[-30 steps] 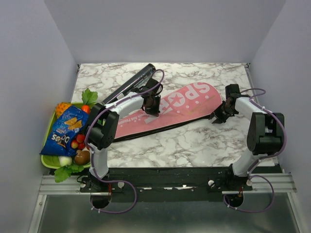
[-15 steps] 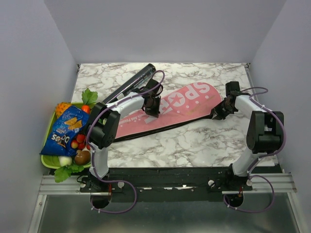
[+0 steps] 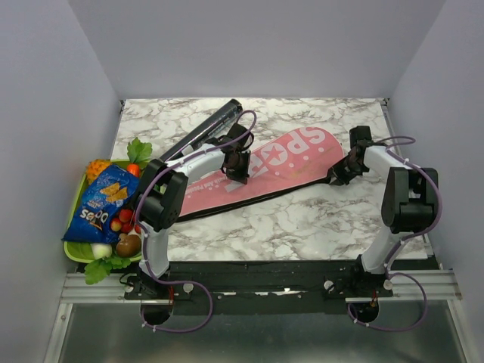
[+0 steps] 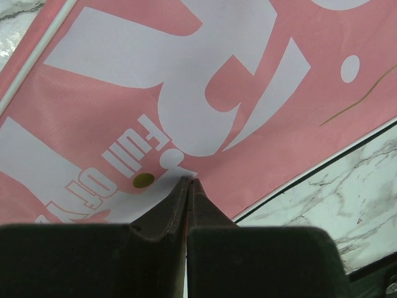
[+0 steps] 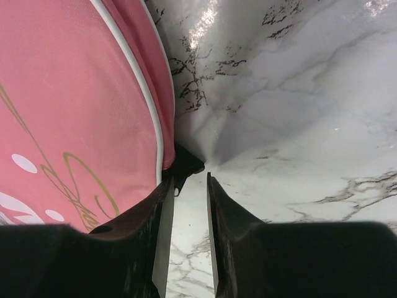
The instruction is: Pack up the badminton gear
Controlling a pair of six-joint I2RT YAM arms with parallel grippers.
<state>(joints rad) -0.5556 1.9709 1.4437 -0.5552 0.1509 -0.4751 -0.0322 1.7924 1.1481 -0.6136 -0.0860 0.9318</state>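
Left claw (image 4: 188, 181) first: I find its fingers pressed together, with no gap between them. The tips rest on the pink racket-shaped fabric bag (image 4: 248, 93), on the small white lettering close to the bag's near edge. I cannot tell whether any cloth is caught between the tips. From overhead, this claw sits over the middle of the bag, where the broad head narrows.

Right claw (image 5: 189, 179): I find the fingers slightly spread, with a narrow strip of the marble-patterned counter (image 5: 298, 93) showing between them. Nothing lies in that gap. A black tab (image 5: 186, 162) at the rim of the bag's broad head sits just beyond the tip of the finger nearer the bag. The white-piped pink rim runs alongside that finger. This claw is low over the counter at the right-hand end of the bag.

The bag lies flat and diagonal on the counter, with its head to the far right and its narrow end to the near left. Its large white lettering faces up.

A long black tube (image 3: 203, 130) lies just beyond the bag's far left side, roughly parallel to it. I cannot tell whether the two touch.

At the counter's left edge stands a green plastic tray (image 3: 74, 249), with a blue snack packet (image 3: 102, 203) lying on top.
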